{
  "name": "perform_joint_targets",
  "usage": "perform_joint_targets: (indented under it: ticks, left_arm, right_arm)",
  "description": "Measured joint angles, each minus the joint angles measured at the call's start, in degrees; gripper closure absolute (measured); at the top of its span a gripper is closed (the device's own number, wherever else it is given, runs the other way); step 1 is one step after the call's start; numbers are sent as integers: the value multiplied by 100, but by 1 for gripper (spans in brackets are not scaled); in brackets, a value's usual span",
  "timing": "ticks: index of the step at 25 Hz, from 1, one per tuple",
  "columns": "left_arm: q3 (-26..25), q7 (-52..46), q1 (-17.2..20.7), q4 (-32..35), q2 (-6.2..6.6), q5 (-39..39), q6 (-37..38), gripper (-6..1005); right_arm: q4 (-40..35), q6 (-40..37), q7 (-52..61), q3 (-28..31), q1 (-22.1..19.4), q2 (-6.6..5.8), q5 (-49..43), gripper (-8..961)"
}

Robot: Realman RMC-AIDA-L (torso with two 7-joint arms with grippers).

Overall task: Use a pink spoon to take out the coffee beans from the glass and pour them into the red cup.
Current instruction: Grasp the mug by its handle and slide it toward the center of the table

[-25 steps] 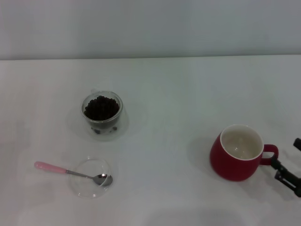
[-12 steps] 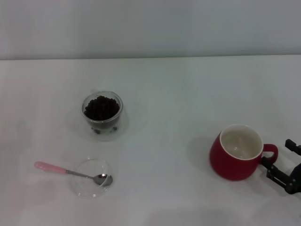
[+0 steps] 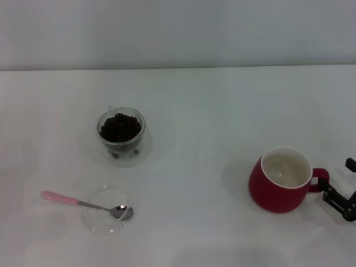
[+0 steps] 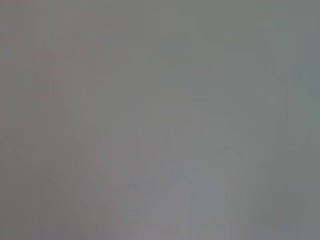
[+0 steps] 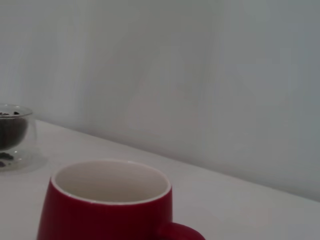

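White tabletop (image 3: 222, 111) filling most of the head view, a pale wall behind along the upper edge. Left of centre: small clear double-walled glass (image 3: 121, 132), upright, holding a heap of dark coffee beans (image 3: 119, 127), with a few beans showing low down through its wall. Lower left of the frame: pink spoon (image 3: 83, 203), lying flat, pale pink handle pointing toward the left edge, shiny metal bowl resting inside a shallow clear glass dish (image 3: 105, 217); dish and glass well apart. Lower right: glossy red cup (image 3: 281, 181), upright, white inside, no beans visible in it, loop handle turned toward the right edge. Right gripper (image 3: 340, 196) at the far right edge, just beside that handle, black fingers (image 3: 332, 198) spread apart around nothing; contact with the handle not discernible. From the right wrist view: red cup (image 5: 107, 210) close in the lower part of the frame, white rim facing up, handle stub at the lower edge; glass (image 5: 14, 137) with beans (image 5: 10, 131) far off at the left edge; own fingers not shown there. Left wrist view: only a featureless grey blur. Left gripper not visible in any view.
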Motion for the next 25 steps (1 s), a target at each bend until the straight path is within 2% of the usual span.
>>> perform_joint_targets:
  ticks: [8, 14, 25]
  left_arm:
    - [4, 0, -4, 0, 0, -1, 0, 227]
    - [9, 0, -4, 0, 0, -1, -1, 227]
    - [9, 0, -8, -75, -9, -1, -30, 229]
  right_arm:
    - [4, 0, -88, -20, 26, 7, -37, 276]
    - [-6, 0, -92, -28, 64, 7, -45, 491]
    - [11, 207, -93, -112, 237, 22, -63, 483]
